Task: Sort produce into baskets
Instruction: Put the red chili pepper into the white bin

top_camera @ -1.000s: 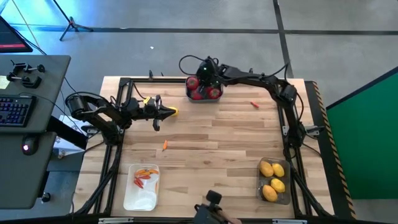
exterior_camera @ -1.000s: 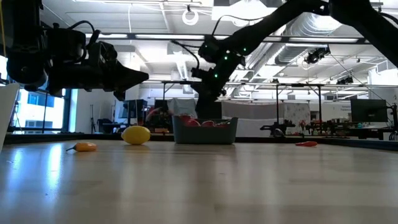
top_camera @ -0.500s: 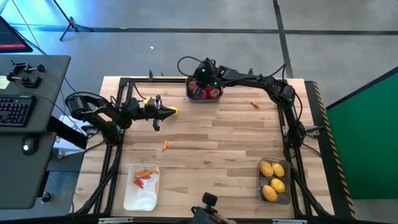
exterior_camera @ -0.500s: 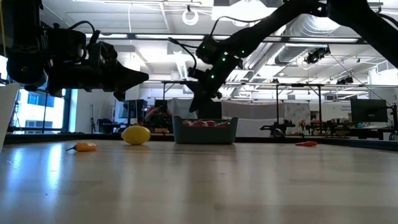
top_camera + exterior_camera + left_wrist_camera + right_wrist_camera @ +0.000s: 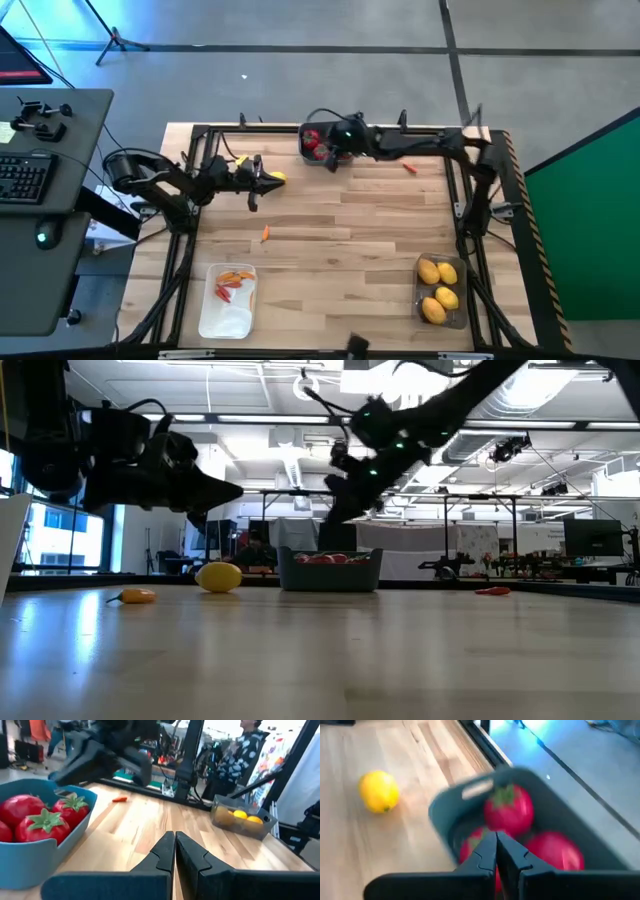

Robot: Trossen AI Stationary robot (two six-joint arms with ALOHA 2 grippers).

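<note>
On the wooden worktop (image 5: 340, 215), the blue-grey basket (image 5: 318, 152) of red tomatoes (image 5: 45, 825) sits at 12 o'clock, the white basket (image 5: 227, 300) at 7 and the dark translucent basket (image 5: 441, 291) of lemons at 5. The right claw (image 5: 496, 851), fingers together and empty, hangs over the tomatoes. The left claw (image 5: 175, 851), also closed and empty, hovers at 10 beside a loose lemon (image 5: 379, 791).

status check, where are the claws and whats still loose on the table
Both claws shut, empty. Right claw over blue bin of red fruit. Left claw beside loose lemon. Two orange pieces unsorted. Nothing blocking.
</note>
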